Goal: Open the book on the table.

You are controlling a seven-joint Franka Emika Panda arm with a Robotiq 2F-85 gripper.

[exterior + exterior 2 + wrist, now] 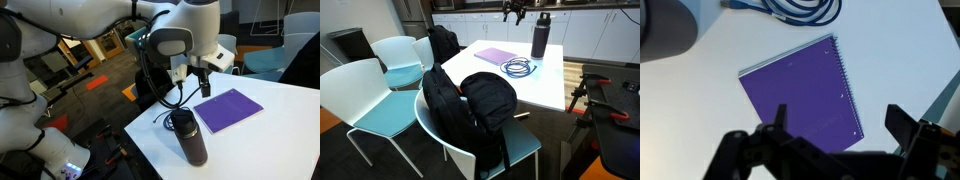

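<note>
1. Above the table [270, 140], the gripper [203, 80] hangs over the book [228, 108], clear of it and touching nothing.
2. Wrist view: the fingers [780, 120] are spread wide with nothing between them. The book [805, 100] lies closed below, purple cover up, framed in the gap.
3. The book sits flat on the tabletop, askew to the table's edges in an exterior view [497, 56]. A spiral binding [846, 85] runs along one edge, so the opposite edge is the free one where the cover has to lift.
4. A dark bottle [190, 137] stands upright near the book, apart from it. A blue cable [520, 68] lies coiled just beside the book, not on it.
5. Judgement: this is the approach stage and opening has not begun. The wide spread likely leaves one fingertip free to catch under the cover's free edge.
6. Risk: with a thin cover flat on a smooth top, the whole book may slide toward the cable rather than open.
</note>
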